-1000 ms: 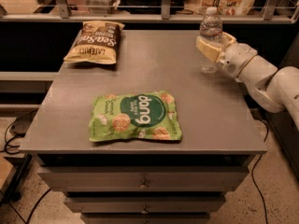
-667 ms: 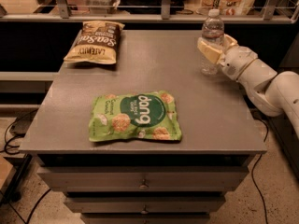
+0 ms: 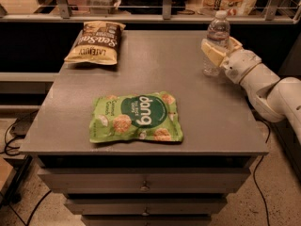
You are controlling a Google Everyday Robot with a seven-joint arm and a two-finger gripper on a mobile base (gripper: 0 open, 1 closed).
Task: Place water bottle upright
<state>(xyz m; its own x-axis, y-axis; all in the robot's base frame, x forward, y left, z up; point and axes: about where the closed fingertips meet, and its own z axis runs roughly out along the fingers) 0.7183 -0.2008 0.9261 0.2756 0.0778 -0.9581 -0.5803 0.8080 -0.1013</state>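
The water bottle (image 3: 217,30), clear ribbed plastic with a white cap, stands upright on the grey table (image 3: 197,112) near its far right edge. Its base rests on the tabletop. My gripper (image 3: 220,51) reaches in from the right on the white arm (image 3: 268,86). Its tan fingers (image 3: 212,53) sit on either side of the bottle's middle and are opening. The near finger hides part of the bottle.
A green "dang" snack bag (image 3: 136,117) lies flat near the table's front middle. A brown and yellow chip bag (image 3: 95,44) lies at the far left. A rail and shelf with goods (image 3: 164,6) run behind the table. Drawers (image 3: 146,185) sit below the front edge.
Almost nothing has moved. The gripper is opening around the upright bottle, shifted only very slightly. Both snack bags lie where they were.
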